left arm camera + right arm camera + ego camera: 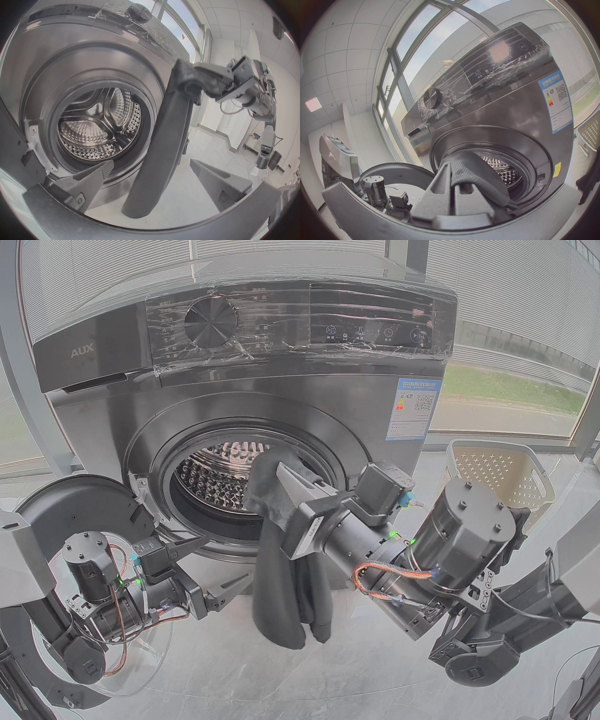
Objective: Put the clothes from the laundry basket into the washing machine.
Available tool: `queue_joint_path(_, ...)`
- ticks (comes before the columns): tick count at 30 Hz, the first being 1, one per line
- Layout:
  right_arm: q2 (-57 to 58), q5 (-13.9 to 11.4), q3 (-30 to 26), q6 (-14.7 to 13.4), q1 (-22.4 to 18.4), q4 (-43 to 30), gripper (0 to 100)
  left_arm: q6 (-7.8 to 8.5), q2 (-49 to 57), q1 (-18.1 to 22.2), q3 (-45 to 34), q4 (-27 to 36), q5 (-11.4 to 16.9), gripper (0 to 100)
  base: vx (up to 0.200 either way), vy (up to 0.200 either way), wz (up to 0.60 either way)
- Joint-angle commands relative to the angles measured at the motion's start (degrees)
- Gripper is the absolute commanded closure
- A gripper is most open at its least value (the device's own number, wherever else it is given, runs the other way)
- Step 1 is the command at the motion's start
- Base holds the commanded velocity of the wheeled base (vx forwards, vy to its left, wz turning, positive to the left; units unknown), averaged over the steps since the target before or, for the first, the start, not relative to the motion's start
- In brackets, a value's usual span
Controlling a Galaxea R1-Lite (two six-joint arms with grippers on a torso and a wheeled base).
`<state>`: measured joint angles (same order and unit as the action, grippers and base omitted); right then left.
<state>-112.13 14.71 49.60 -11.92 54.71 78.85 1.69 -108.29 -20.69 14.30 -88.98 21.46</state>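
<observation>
My right gripper [284,480] is shut on a dark grey garment [284,590] at the mouth of the washing machine [250,390]. The cloth's top fold lies at the drum opening [222,480] and the rest hangs down in front of the door ring toward the floor. From the right wrist, the garment [475,173] drapes over the shut fingers [437,193] before the drum. My left gripper [209,571] is open, low and left of the hanging cloth, holding nothing. Its view shows the garment [162,150] hanging between its fingertips' line and the drum [100,125]. The cream laundry basket [500,474] stands at the right.
The machine's round door [75,509] stands swung open at the left, behind my left arm. Pale tiled floor [300,671] lies free in front of the machine. Windows and a wall frame the machine on both sides.
</observation>
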Motion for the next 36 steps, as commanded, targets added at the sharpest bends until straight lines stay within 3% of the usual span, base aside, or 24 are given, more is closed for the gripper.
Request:
queue_joint_path(1,-0.2,0.14,2.69,0.06,0.57,-0.8,100,-0.02,-2.45,-0.76,0.2,-0.41,0.08,0,0.0,0.0,0.0)
queue_joint_path(8,-0.02,0.32,3.04,-0.03,3.38,-0.36,100,0.24,-7.99,-1.9,1.61,-0.49,0.08,0,0.0,0.0,0.0)
queue_joint_path(11,0.07,0.4,2.78,-0.03,4.0,-0.1,100,0.06,-11.68,-0.58,4.6,-0.58,-0.19,0,0.0,0.0,0.0)
queue_joint_path(14,0.51,1.02,2.69,-0.03,4.61,-0.01,100,-0.02,-14.41,1.62,7.15,-0.67,-2.21,0,0.0,0.0,0.0)
queue_joint_path(15,0.51,1.02,2.69,-0.03,4.7,-0.01,100,-0.11,-14.85,1.79,7.76,-0.67,-2.82,100,0.0,0.0,0.0)
queue_joint_path(32,0.42,1.72,2.34,-0.03,4.53,0.96,100,-0.64,-15.29,1.35,7.59,-0.67,-3.0,100,0.0,0.0,0.0)
queue_joint_path(33,0.42,1.72,2.25,-0.12,4.53,0.96,100,-0.64,-15.2,1.26,7.59,-0.67,-3.0,0,0.0,0.0,0.0)
queue_joint_path(36,0.42,1.72,2.34,-0.03,4.53,0.96,100,-0.73,-15.2,1.18,7.32,-0.58,-2.91,0,0.0,0.0,0.0)
